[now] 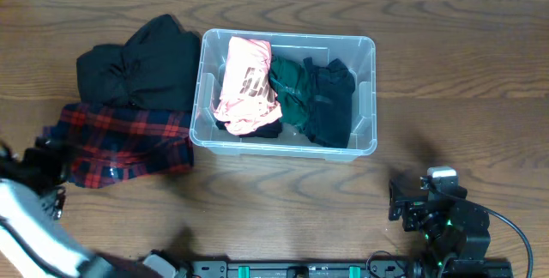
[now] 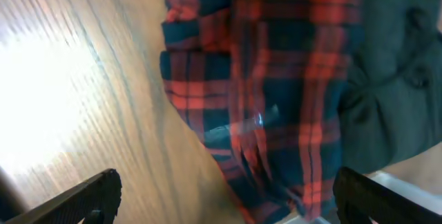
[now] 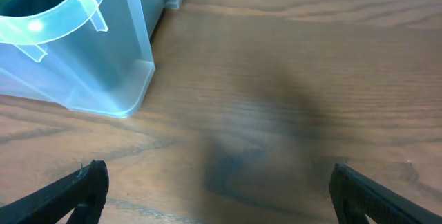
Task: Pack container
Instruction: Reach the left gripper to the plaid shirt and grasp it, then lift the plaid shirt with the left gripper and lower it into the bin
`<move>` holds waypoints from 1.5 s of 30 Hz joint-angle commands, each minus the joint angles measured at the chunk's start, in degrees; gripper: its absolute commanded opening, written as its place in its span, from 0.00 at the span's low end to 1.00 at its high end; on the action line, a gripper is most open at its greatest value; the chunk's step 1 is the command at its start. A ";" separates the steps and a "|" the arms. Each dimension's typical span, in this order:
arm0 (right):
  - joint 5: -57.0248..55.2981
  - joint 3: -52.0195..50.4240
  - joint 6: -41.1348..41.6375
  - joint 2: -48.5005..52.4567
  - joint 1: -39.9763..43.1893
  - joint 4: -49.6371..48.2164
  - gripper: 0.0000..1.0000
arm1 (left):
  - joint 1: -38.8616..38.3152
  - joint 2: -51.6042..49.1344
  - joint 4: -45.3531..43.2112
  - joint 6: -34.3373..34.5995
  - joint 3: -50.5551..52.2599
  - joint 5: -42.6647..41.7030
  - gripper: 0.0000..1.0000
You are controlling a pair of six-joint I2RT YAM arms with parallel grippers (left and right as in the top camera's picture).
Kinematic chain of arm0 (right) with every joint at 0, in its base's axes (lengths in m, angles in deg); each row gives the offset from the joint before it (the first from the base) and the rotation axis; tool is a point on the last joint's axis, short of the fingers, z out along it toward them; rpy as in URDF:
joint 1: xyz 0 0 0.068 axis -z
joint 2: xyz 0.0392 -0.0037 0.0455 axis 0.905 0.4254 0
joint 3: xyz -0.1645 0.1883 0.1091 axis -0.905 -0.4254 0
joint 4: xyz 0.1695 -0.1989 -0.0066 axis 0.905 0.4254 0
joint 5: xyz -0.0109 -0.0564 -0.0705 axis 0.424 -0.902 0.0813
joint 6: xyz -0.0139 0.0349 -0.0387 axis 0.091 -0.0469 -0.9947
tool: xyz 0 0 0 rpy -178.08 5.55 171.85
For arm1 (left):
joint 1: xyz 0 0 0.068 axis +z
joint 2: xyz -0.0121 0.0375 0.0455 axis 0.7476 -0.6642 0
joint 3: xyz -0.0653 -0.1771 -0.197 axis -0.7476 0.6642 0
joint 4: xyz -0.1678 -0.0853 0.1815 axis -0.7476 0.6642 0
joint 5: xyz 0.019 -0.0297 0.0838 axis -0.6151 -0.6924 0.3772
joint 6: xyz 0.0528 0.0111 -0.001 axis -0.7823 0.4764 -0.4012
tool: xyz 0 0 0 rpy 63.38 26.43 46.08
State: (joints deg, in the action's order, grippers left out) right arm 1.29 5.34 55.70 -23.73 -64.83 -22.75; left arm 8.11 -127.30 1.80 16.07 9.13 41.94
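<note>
The clear plastic container (image 1: 364, 98) stands at the table's middle and holds a pink garment (image 1: 247, 85), a green garment (image 1: 289, 89) and a black garment (image 1: 330, 102). Its corner shows in the right wrist view (image 3: 83, 58). A red plaid shirt (image 1: 120, 141) lies left of it, below a black garment (image 1: 141, 63). My left gripper (image 1: 39, 171) is open and empty at the plaid shirt's left edge; the shirt (image 2: 276, 79) fills the left wrist view between the fingers (image 2: 224, 200). My right gripper (image 1: 412, 205) is open and empty over bare table (image 3: 217, 193), right of and nearer than the container.
The wooden table (image 1: 463, 81) stretches to the right of the container. The black garment also shows in the left wrist view (image 2: 394, 79), beside the plaid shirt.
</note>
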 commanded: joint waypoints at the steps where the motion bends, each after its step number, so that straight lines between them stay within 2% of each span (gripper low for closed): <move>1: -0.35 -0.04 -1.07 -0.37 0.48 0.04 0.99 | 3.54 -6.60 -0.87 -3.37 -0.79 -10.08 0.98; 7: -0.35 -0.04 -1.07 -0.37 0.48 0.04 0.99 | 5.09 -17.51 -6.69 -8.81 -0.79 -11.93 0.98; 14: -0.35 -0.04 -1.07 -0.37 0.48 0.04 0.99 | 3.52 -24.90 -14.51 -9.03 -0.79 -11.91 0.98; 19: -0.35 -0.04 -1.07 -0.37 0.48 0.04 0.99 | -0.94 -27.78 -19.85 -9.01 -0.79 -11.80 0.98; 25: -0.35 -0.04 -1.07 -0.37 0.48 0.04 0.99 | -6.43 -30.08 -21.55 -8.26 -0.79 -3.50 0.99; 27: -0.35 -0.04 -1.07 -0.37 0.48 0.04 0.99 | -7.10 -30.75 -21.53 -8.28 -0.79 -2.73 0.84; 29: -0.35 -0.04 -1.07 -0.37 0.46 0.04 0.99 | -7.19 -31.08 -21.40 -8.31 -0.79 -3.37 0.55; 30: -0.35 -0.04 -1.07 -0.37 0.48 0.04 0.99 | -7.17 -31.08 -21.33 -8.33 -0.79 -4.22 0.34; 31: -0.35 -0.04 -1.07 -0.37 0.46 0.04 0.99 | -7.17 -30.86 -21.31 -8.35 -0.79 -5.38 0.25; 34: -0.35 -0.04 -1.07 -0.37 0.48 0.04 0.99 | -7.17 -29.11 -20.31 -8.33 -0.94 -9.57 0.19; 35: -0.35 -0.04 -1.07 -0.37 0.48 0.04 0.99 | -7.17 -28.04 -19.54 -8.28 -1.22 -10.56 0.12; 37: -0.35 -0.04 -1.07 -0.37 0.48 0.04 0.99 | -7.17 -25.07 -17.18 -7.80 -2.40 -11.72 0.07; 41: -0.35 -0.04 -1.07 -0.37 0.48 0.04 0.99 | -7.43 -14.80 -8.39 -7.04 -7.45 -12.17 0.06; 45: -0.35 -0.04 -1.07 -0.37 0.48 0.04 0.99 | -8.37 -3.15 -0.94 -7.23 -13.07 -16.35 0.06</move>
State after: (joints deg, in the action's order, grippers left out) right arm 1.31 5.32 55.70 -23.73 -64.83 -22.75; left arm 0.46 -139.17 -1.02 8.92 1.65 31.45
